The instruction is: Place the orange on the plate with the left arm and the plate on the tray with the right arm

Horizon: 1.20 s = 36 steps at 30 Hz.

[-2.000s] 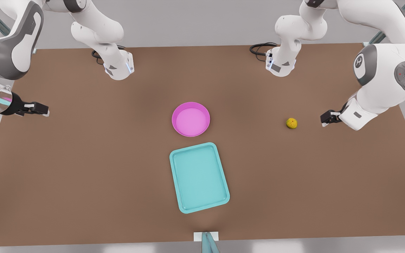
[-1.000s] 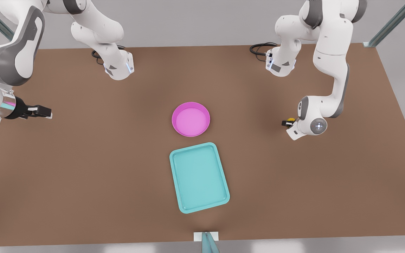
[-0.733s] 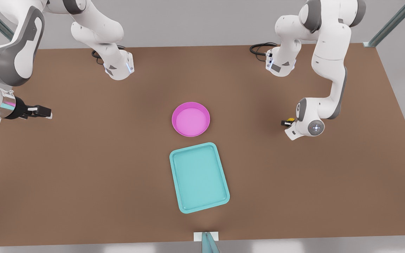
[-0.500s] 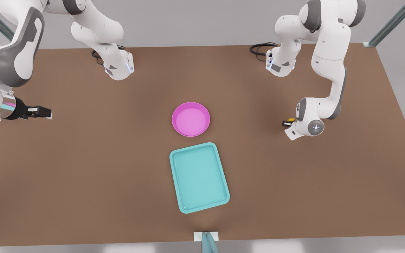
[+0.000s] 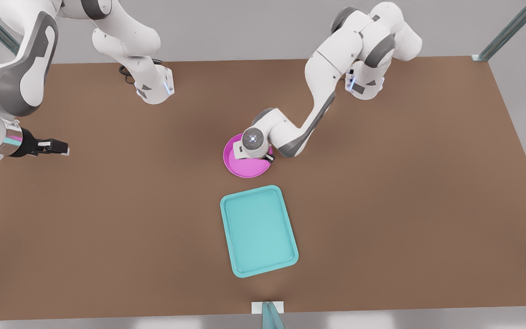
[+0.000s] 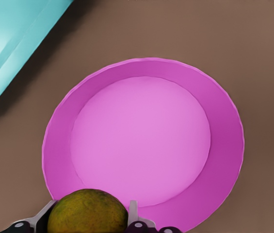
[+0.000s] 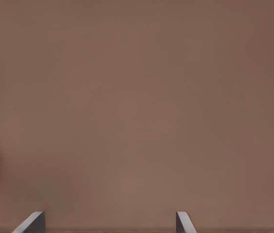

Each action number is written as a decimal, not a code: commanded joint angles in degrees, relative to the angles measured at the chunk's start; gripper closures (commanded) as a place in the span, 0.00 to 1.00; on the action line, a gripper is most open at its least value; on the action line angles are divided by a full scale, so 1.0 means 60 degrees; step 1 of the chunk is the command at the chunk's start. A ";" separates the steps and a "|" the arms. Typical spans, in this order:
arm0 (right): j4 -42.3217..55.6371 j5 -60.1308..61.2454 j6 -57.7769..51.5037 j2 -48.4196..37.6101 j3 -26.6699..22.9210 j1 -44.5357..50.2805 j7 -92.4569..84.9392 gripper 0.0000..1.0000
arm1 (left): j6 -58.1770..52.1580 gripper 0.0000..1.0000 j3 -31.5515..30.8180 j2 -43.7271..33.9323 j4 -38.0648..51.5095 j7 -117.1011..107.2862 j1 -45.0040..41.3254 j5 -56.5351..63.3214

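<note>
My right gripper (image 5: pixel 60 147) waits at the front view's left, fingers (image 7: pixel 32 222) spread over bare worktop (image 5: pixel 404 205). Centre: the plate (image 5: pixel 249 168), its far half under my left wrist. My left wrist view shows my left gripper (image 6: pixel 89 218) pinching the orange (image 6: pixel 87 212) above the empty plate (image 6: pixel 224 145). The tray (image 5: pixel 259 230), nearer, is empty.

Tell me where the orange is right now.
The orange is held in the left gripper, above the pink plate at mid-table in the front view, just beyond the teal tray. It has not been let go.
</note>
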 commanded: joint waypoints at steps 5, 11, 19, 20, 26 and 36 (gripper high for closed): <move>-0.0019 0.0005 -0.0002 0.0005 -0.0004 -0.0009 -0.0080 0.00 | -0.0128 0.00 0.0000 0.0397 0.0229 -0.4941 -0.0051 -0.0195; -0.2435 0.0985 -0.0076 -0.0112 0.0054 0.0547 0.0183 0.00 | -0.7525 0.00 0.5388 -0.3354 0.2192 0.0563 0.0711 -0.0620; -0.7007 0.2949 0.9504 0.0956 0.4800 0.1016 0.6013 0.00 | -0.4976 0.00 0.0542 -0.6460 -0.0049 0.2354 0.6687 0.1768; -0.6860 0.3651 0.9754 0.1469 0.4815 0.1001 0.5984 0.00 | -0.5167 0.00 0.0454 -0.6137 0.0259 0.2266 0.6702 0.1738; -0.6714 0.4048 0.9578 0.2466 0.4976 0.1192 0.4798 0.00 | -0.5885 0.00 0.0527 -0.5786 0.0684 0.2208 0.6687 0.0830; -0.6655 0.4048 0.9095 0.3315 0.4991 0.1587 0.3743 0.00 | -0.5914 0.00 0.0483 -0.5771 0.0654 0.2193 0.6687 0.0889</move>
